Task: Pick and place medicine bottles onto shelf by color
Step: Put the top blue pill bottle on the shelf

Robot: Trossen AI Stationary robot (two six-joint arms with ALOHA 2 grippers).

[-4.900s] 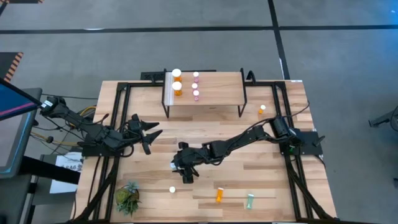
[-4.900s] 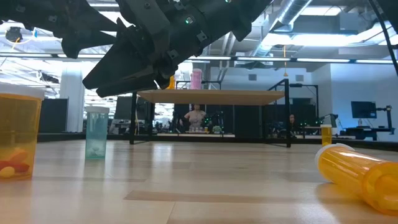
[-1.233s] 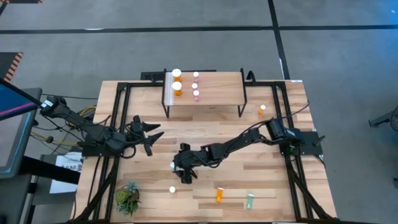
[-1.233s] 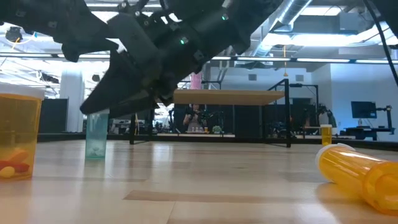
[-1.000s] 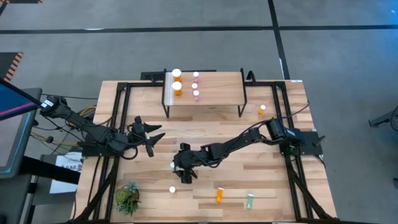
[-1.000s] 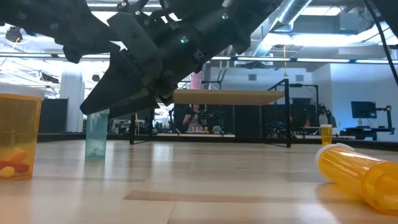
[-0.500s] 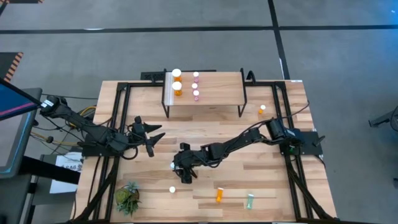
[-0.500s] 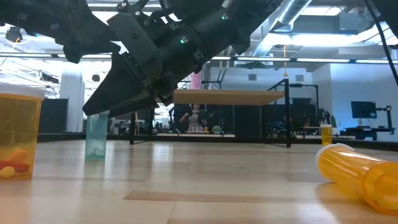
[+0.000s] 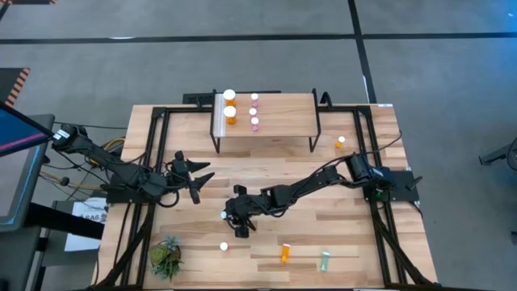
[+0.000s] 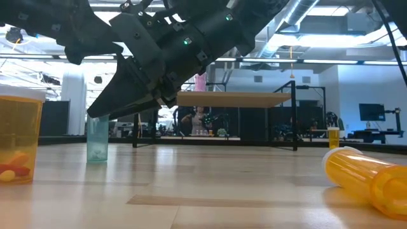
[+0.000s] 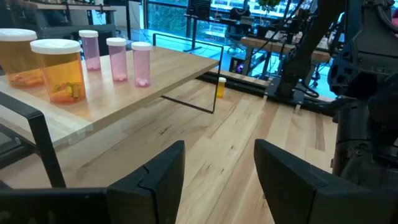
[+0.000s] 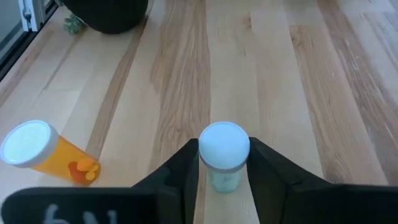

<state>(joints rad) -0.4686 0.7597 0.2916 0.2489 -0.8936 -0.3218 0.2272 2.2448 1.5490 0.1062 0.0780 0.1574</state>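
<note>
A pale green medicine bottle (image 12: 224, 179) with a white cap stands upright on the tabletop left of centre, its base (image 10: 97, 158) on the wood. My right gripper (image 9: 229, 218) is shut on it. My left gripper (image 9: 197, 179) hangs open over the table's left side, holding nothing; its fingers stand apart in the left wrist view (image 11: 219, 149). The shelf (image 9: 283, 121) stands at the far middle. At its left end are two orange bottles (image 11: 59, 68) and three pink ones (image 11: 118, 59). My right gripper pinches the pale green bottle between its two fingers, at the cap and the top of the body (image 12: 205, 158). The fingers (image 12: 184, 171) come slanting down from the table's right side. The bottle stands upright, its base on the table.
An orange bottle (image 9: 224, 246) stands just nearer than the held one. An orange bottle (image 9: 284, 253) and a green one (image 9: 325, 260) lie near the front edge. A small orange bottle (image 9: 340, 142) stands at the far right. A potted plant (image 9: 166, 257) is at the near left corner.
My right gripper's fingers have drawn in on the pale green bottle and now lie against both its sides. The hand itself has come down a little, and the bottle still stands where it was.
</note>
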